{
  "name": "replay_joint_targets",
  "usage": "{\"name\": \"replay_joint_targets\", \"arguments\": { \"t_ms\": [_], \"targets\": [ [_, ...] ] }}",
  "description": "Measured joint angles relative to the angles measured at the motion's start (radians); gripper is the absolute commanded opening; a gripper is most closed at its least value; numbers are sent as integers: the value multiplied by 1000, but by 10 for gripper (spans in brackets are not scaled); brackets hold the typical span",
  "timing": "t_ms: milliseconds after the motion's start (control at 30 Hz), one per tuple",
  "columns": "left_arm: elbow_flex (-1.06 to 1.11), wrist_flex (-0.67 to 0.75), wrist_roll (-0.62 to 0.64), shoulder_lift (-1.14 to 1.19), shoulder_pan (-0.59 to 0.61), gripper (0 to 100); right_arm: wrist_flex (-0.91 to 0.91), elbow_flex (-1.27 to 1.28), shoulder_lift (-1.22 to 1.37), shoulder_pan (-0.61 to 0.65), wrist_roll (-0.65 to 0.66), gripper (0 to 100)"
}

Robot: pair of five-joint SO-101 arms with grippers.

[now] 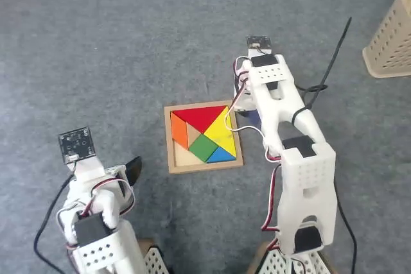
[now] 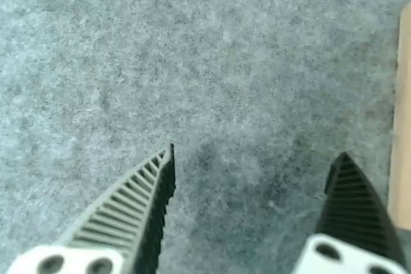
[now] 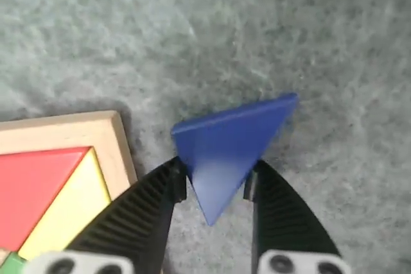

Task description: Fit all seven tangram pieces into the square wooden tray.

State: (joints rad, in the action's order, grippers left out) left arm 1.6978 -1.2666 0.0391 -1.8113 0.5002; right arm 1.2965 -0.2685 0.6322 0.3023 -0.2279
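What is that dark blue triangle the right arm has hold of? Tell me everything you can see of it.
The dark blue triangle is a flat, single-coloured piece with straight edges and a smooth, painted-looking face. The right gripper is shut on it, and its black ribbed fingers pinch two edges near one corner. It lies over the grey carpet, beside a corner of the wooden tray and apart from it. Whether it rests on the carpet is unclear.

We can make out no readable text, label, brand, number or sign on anything in these views
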Motion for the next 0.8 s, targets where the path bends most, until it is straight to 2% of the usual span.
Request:
{"name": "replay_joint_targets", "arguments": {
  "t_ms": [333,533,800],
  "targets": [
    [0,0,0,0,0,354,51,71,-126,12,-8,125],
    [0,0,0,0,0,354,25,71,-129,14,-69,268],
    [0,0,0,0,0,354,-78,23,-64,44,-155,270]
  ]
}}
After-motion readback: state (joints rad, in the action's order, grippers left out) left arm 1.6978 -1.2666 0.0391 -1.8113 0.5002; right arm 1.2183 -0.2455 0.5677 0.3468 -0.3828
